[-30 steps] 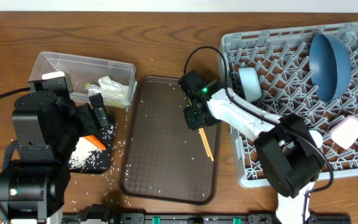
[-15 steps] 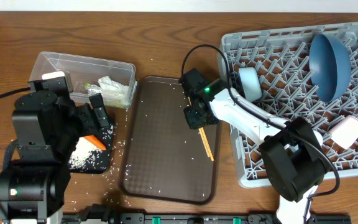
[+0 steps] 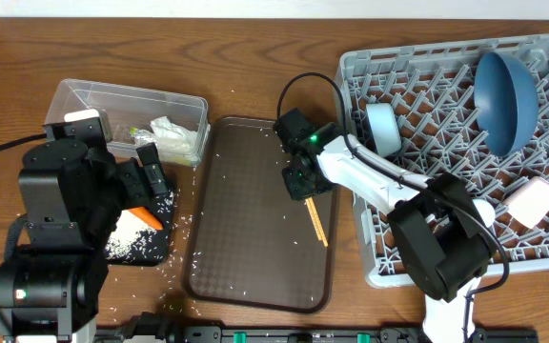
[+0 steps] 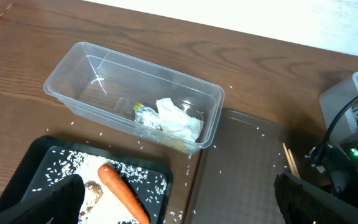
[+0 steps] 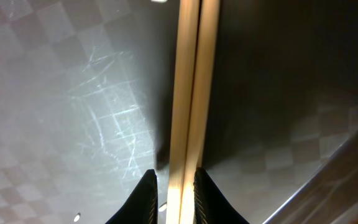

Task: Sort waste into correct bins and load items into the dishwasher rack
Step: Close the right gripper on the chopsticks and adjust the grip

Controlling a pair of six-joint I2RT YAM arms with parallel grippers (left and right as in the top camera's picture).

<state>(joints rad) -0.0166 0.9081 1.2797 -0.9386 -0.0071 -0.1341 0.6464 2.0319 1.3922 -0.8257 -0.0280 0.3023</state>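
Note:
My right gripper [image 3: 300, 181] is low over the brown serving tray [image 3: 246, 248], part open around a pair of wooden chopsticks [image 3: 316, 222]. In the right wrist view the chopsticks [image 5: 188, 93] run between the jaws [image 5: 174, 193]. My left gripper [image 4: 179, 202] is open and empty above the black tray [image 4: 166, 171]. That tray holds the carrot [image 4: 123, 193], a brown lump [image 4: 92, 188] and rice. The clear tub [image 4: 61, 84] holds crumpled paper [image 4: 179, 121] and a wrapper [image 4: 143, 112]. The grey rack [image 3: 379, 272] holds the blue dish [image 3: 503, 88], white bowl [image 3: 381, 126] and pink cup [image 3: 532, 200]. A light blue cup shows.
Rice grains lie scattered on the brown serving tray [image 5: 73, 93] and on the wooden table around the black tray [image 3: 155, 255]. The clear tub [image 3: 127, 95] stands behind my left arm. The rack fills the right side of the table.
My right arm has shifted very slightly. Its gripper stays at the chopsticks on the serving tray. The left arm has not moved.

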